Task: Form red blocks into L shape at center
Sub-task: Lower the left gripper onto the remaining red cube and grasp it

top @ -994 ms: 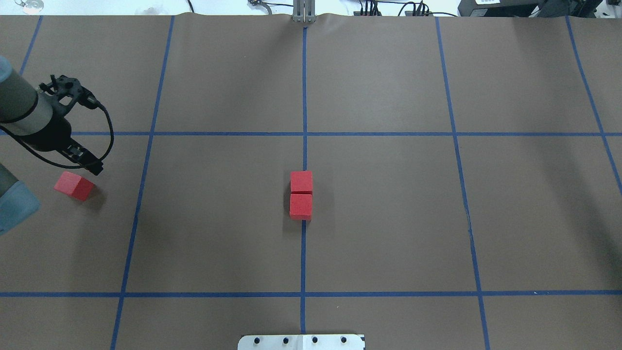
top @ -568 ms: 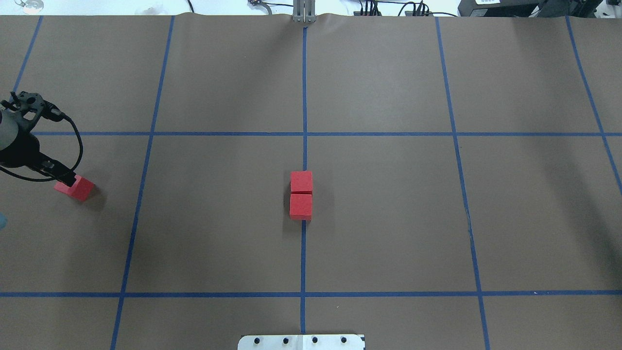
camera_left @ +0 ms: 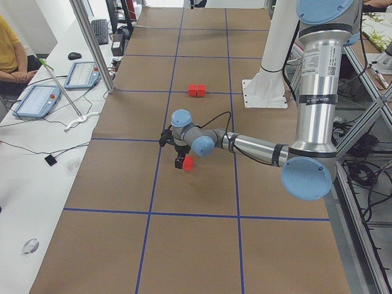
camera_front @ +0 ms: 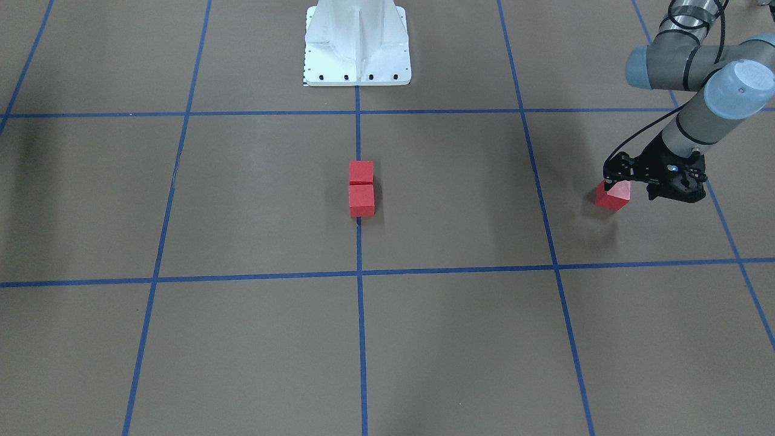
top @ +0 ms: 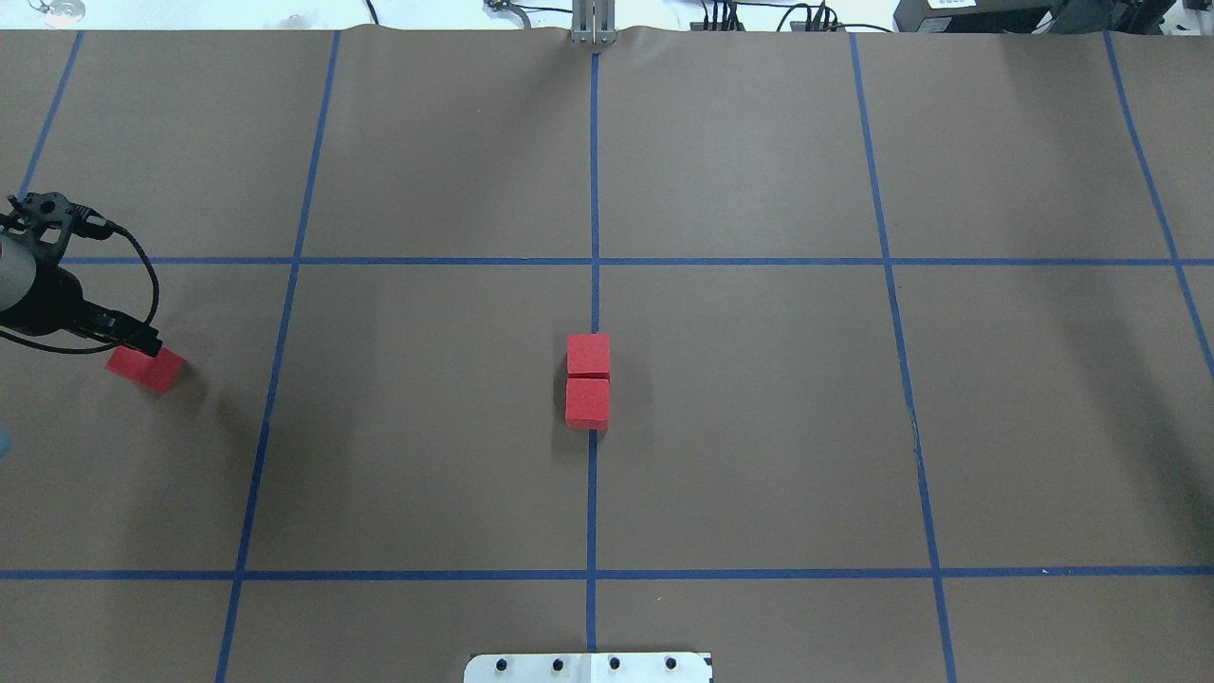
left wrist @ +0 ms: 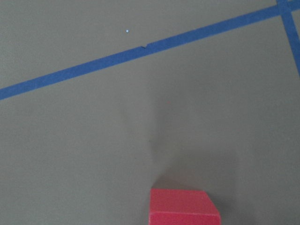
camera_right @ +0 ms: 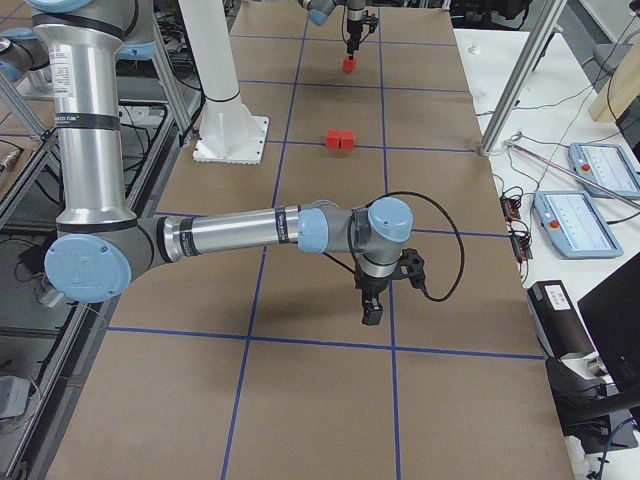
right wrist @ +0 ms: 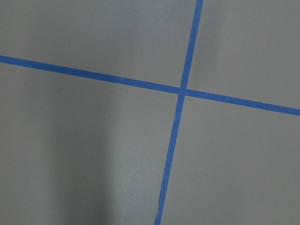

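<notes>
**Left gripper** (top: 139,339): Low over the far edge of the loose red block (top: 144,368), at the robot's left end of the brown surface (top: 427,427). The fingers read as one dark mass in the overhead and front views, and the left wrist camera shows none of them. The jaws are open; I cannot tell whether a fingertip is touching the block. Nothing is seen carried.

**Loose red block**: On the surface, turned out of square with the grid. In the left wrist view it sits at the bottom edge and right of the middle.

**Risks at the pick, as judged:**
- The gripper looks offset toward one edge rather than centred. A descent from here could land a finger on the top face, or shove the cube aside.
- The cube is about square to the jaws; if it turned, closing could pinch it corner to corner, so it twists or squirts out.

**Center** (top: 635,379): Two red blocks (top: 587,378) are touching end to end along the blue tape line (top: 592,493), well apart from the loose one. The L lacks its foot.

**Risks at placing, as judged:**
- A skewed cube would meet the pair at an angle and leave a gap.
- A low approach could knock the pair off the line.
- Setting it in line with the pair gives a bar, not an L.

**Right gripper** (camera_right: 371,312): Seen only from the side, above bare surface near a tape crossing, well apart from all blocks. Its opening cannot be told
</notes>
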Robot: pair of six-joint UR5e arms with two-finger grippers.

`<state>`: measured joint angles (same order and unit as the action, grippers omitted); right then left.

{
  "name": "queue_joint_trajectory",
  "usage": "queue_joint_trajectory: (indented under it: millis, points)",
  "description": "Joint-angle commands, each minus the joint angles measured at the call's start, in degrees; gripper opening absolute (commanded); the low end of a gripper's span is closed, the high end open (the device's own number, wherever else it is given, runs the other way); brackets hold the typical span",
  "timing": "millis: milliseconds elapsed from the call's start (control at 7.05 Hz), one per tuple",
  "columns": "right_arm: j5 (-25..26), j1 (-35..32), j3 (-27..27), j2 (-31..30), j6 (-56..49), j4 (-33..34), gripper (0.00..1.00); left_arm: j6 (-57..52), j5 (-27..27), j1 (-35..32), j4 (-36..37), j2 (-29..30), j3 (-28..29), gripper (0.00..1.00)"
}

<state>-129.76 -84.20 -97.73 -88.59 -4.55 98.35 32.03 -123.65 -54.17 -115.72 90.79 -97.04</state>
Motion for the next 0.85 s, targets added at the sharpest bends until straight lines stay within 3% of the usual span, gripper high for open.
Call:
queue_joint_trajectory:
  millis: [0,142,710]
  points:
    - [-0.1,0.0,0.0,0.0,0.0,0.0,0.99,0.8,0.0,0.2,-0.5,0.1,0.2,0.99]
    - [-0.1,0.0,0.0,0.0,0.0,0.0,0.99,0.5,0.0,0.3,-0.3,0.0,-0.1,0.95]
    - [-0.1,0.0,-0.1,0.0,0.1,0.0,0.99,-0.1,0.1,3.7,-0.2,-0.1,-0.3,0.94]
